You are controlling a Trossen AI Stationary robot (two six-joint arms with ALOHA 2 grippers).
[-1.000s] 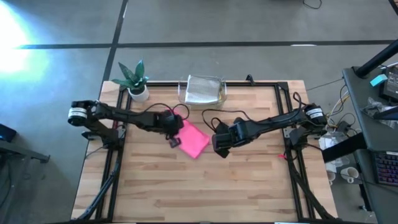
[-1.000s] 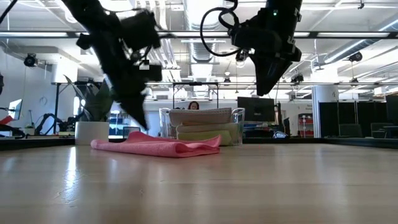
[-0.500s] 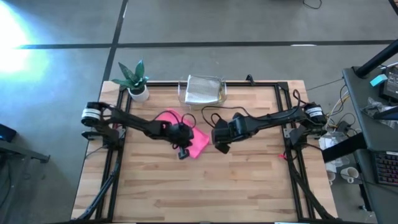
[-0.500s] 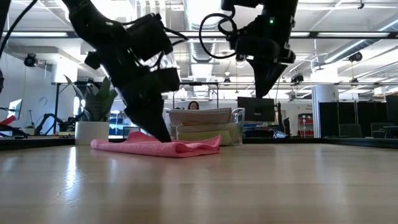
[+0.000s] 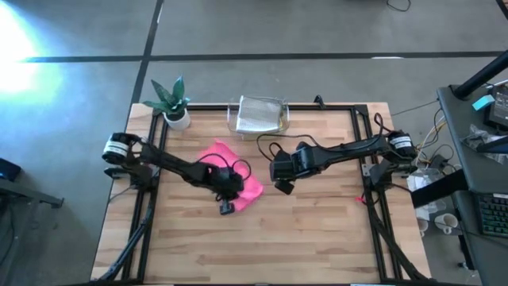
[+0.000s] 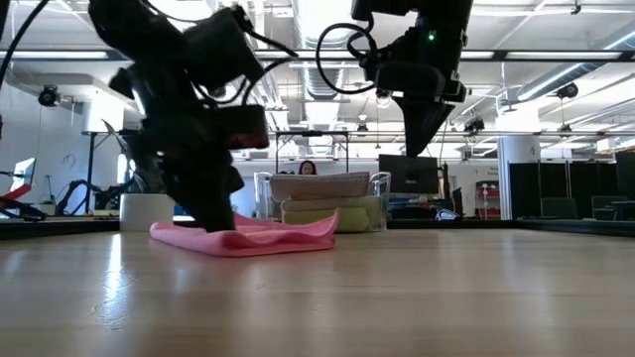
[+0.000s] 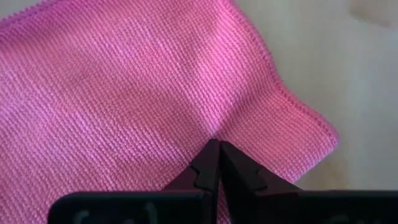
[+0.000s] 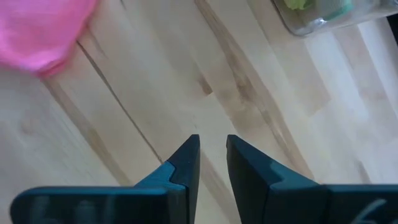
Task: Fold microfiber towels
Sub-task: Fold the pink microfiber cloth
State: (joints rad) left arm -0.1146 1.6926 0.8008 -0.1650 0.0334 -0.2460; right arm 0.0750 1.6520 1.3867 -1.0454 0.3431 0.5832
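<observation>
Left pincer [image 7: 218, 144] pinches pink towel [image 7: 124, 93]; high view hides it.

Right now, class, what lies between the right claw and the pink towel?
Only bare wooden table: the high view shows nothing between the right claw and the pink towel.

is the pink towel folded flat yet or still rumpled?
Rumpled. The pink towel lies in an uneven, humped shape on the table, one edge curled up; the left end effector is shut, pinching a fold of it.
</observation>
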